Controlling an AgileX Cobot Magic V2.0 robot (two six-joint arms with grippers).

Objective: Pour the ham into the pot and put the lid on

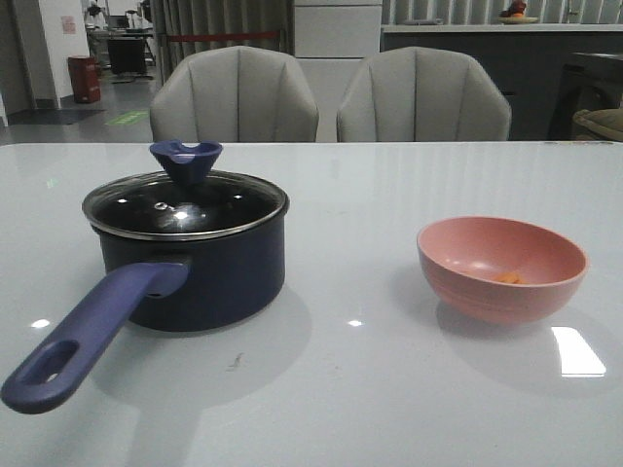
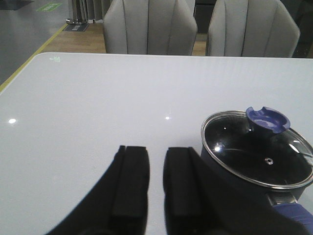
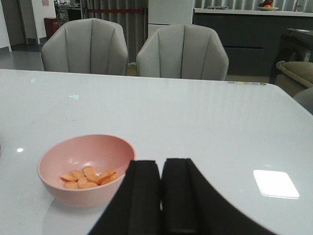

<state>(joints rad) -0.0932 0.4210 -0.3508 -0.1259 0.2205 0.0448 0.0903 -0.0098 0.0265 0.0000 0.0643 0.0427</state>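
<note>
Sitting on the left half of the glossy white table, the dark navy round saucepan wears its round clear glass lid with a metal rim, the blue-purple notched knob standing upright on top. The pot's long purple-blue handle runs from the pot wall toward the front left edge of the table, its long axis slanting that way, with the hole at the near end.

In the left wrist view the left gripper hangs over bare table just beside the pot, apart from it; its two black fingers stand a narrow gap apart and clasp nothing.

Well apart from the pot, on the right half of the table, stands the round pink bowl, upright. The ham, small flat orange-pink pieces, lies in a loose heap on the bowl's floor.

In the right wrist view the right gripper is just beside the bowl, not touching it; its black fingers are almost together with only a sliver between them, empty.

Two grey upholstered chairs stand behind the far table edge.
</note>
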